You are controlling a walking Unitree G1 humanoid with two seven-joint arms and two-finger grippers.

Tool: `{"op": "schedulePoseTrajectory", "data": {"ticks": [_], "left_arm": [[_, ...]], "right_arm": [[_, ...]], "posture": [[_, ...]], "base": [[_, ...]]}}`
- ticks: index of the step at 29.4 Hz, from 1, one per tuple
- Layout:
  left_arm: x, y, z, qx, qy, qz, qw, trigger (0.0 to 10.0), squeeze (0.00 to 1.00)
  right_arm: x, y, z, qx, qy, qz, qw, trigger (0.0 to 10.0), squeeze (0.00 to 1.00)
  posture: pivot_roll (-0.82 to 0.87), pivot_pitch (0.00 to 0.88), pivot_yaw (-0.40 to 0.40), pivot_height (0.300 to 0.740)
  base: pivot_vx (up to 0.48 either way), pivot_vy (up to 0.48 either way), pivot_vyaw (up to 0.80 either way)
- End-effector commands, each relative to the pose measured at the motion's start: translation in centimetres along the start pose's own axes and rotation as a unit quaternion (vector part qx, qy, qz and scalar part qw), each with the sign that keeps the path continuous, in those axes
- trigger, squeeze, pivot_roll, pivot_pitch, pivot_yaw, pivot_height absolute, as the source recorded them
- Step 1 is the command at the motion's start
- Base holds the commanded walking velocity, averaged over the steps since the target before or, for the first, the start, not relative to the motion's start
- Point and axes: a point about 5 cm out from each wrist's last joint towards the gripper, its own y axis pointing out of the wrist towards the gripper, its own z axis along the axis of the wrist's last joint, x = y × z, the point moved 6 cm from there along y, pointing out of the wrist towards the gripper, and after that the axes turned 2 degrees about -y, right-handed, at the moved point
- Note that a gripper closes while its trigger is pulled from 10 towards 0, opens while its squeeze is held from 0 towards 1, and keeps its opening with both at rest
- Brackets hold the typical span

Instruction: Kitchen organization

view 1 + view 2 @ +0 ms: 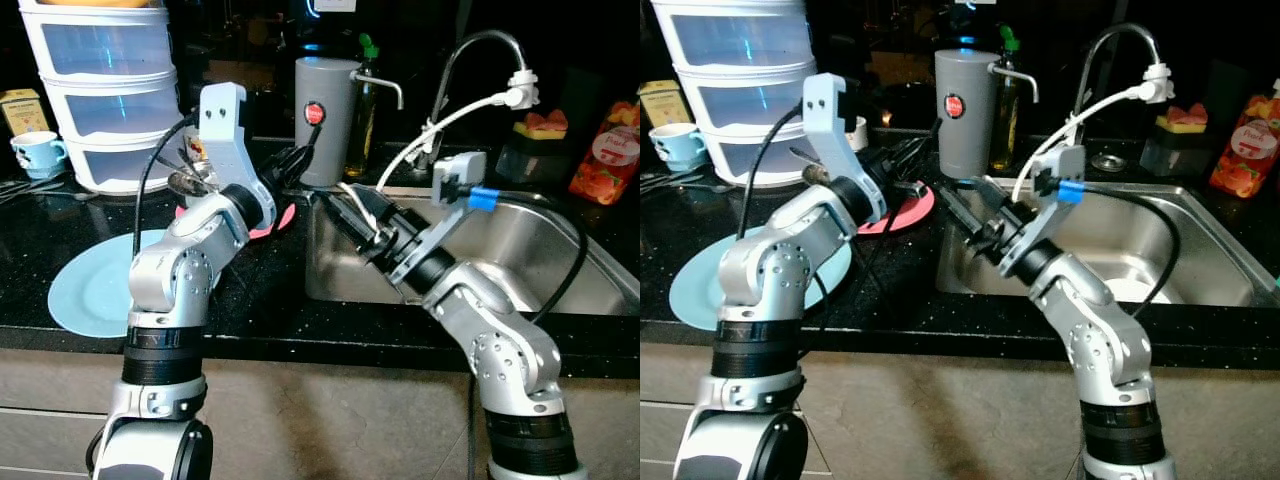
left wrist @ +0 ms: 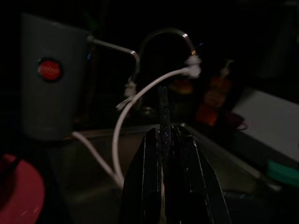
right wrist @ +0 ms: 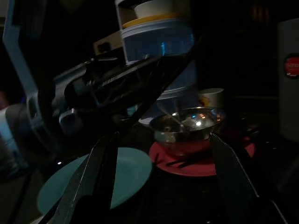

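- The left gripper is clenching its fingers on a thin utensil handle near the sink.
- The right gripper is hovering with fingers spread, facing the steel bowl on the red plate.

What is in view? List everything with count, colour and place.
Drawer unit: 1, white, counter back left.
Cup: 1, light blue, left of drawer unit.
Blue plate: 1, counter front.
Red plate: 1, beside sink.
Bowl: 1, silver, on red plate.
Canister: 1, grey, behind sink corner.
Tap: 1, silver, behind sink.
Sink: 1, steel, right.
Packet: 1, red, far right.
Stick: 1, dark, in left hand.
Left hand: black, shut on stick.
Right hand: black, open, over sink's left edge.
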Motion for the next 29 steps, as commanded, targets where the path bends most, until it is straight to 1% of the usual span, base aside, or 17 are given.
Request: {"op": "schedulePoseTrajectory", "data": {"ticks": [1,3,4,10,14,15,16,17,20,21,23,24,26,29], "left_arm": [[0.8,0.2,0.8,0.017,-0.013,-0.026,0.999,10.0,0.00],[1.2,0.3,1.5,0.030,-0.023,-0.043,0.998,10.0,0.00],[1.3,0.4,1.8,0.034,-0.024,-0.047,0.998,10.0,0.00],[1.8,0.5,2.2,0.042,-0.027,-0.064,0.997,10.0,0.00],[2.3,0.5,2.2,0.041,-0.041,-0.082,0.995,10.0,0.00],[2.5,0.4,2.0,0.039,-0.046,-0.088,0.994,10.0,0.00],[2.8,0.4,1.9,0.037,-0.052,-0.096,0.993,10.0,0.00],[2.8,0.4,1.9,0.037,-0.052,-0.096,0.993,10.0,0.00],[3.7,0.2,1.7,0.033,-0.067,-0.117,0.990,10.0,0.00],[3.7,0.2,1.7,0.033,-0.067,-0.117,0.990,10.0,0.00],[4.4,0.1,1.5,0.030,-0.078,-0.132,0.988,10.0,0.00],[4.4,0.1,1.5,0.030,-0.078,-0.132,0.988,10.0,0.00],[4.7,0.0,1.3,0.027,-0.081,-0.139,0.987,10.0,0.00],[4.7,0.0,1.2,0.025,-0.082,-0.139,0.987,10.0,0.00]], "right_arm": [[-1.3,-0.2,-0.2,-0.006,0.006,0.032,0.999,10.0,0.00],[-3.3,-0.7,-0.7,-0.018,0.009,0.082,0.996,10.0,0.00],[-3.9,-0.9,-1.0,-0.024,0.011,0.096,0.995,10.0,0.00],[-4.6,-1.1,-1.5,-0.035,0.021,0.112,0.993,10.0,0.00],[-4.8,-0.8,-1.8,-0.037,0.039,0.109,0.993,10.0,0.00],[-4.7,-0.6,-1.9,-0.036,0.045,0.103,0.993,10.0,0.00],[-4.2,-0.3,-2.0,-0.035,0.050,0.086,0.994,10.0,0.00],[-4.2,-0.3,-2.0,-0.035,0.050,0.086,0.994,10.0,0.00],[-2.4,0.3,-2.3,-0.039,0.060,0.035,0.997,10.0,0.00],[-2.4,0.3,-2.3,-0.039,0.060,0.035,0.997,10.0,0.00],[-1.0,0.5,-2.5,-0.046,0.062,-0.002,0.997,10.0,0.00],[-1.0,0.5,-2.5,-0.046,0.062,-0.002,0.997,10.0,0.00],[-0.4,0.5,-2.5,-0.047,0.065,-0.016,0.997,10.0,0.00],[-0.3,0.5,-2.2,-0.041,0.068,-0.018,0.997,10.0,0.00]], "posture": [[0.06,0.104,-0.028,0.740],[0.06,0.104,-0.029,0.740],[0.06,0.104,-0.029,0.740],[0.05,0.107,-0.033,0.740],[0.05,0.107,-0.033,0.740],[0.05,0.107,-0.033,0.740],[0.05,0.107,-0.033,0.740],[0.05,0.107,-0.033,0.740],[0.05,0.111,-0.032,0.740],[0.05,0.111,-0.032,0.740],[0.05,0.111,-0.032,0.740],[0.05,0.111,-0.032,0.740],[0.05,0.112,-0.031,0.740],[0.05,0.112,-0.031,0.740]], "base": [[0.000,0.000,0.00],[0.000,0.000,0.00],[0.000,0.000,0.00],[0.000,0.000,0.00],[0.000,0.000,0.00],[0.000,0.000,0.00],[0.000,0.000,0.00],[0.000,0.000,0.00],[0.000,0.000,0.00],[0.000,0.000,0.00],[0.000,0.000,0.00],[0.000,0.000,0.00],[0.000,0.000,0.00],[0.000,0.000,0.00]]}}
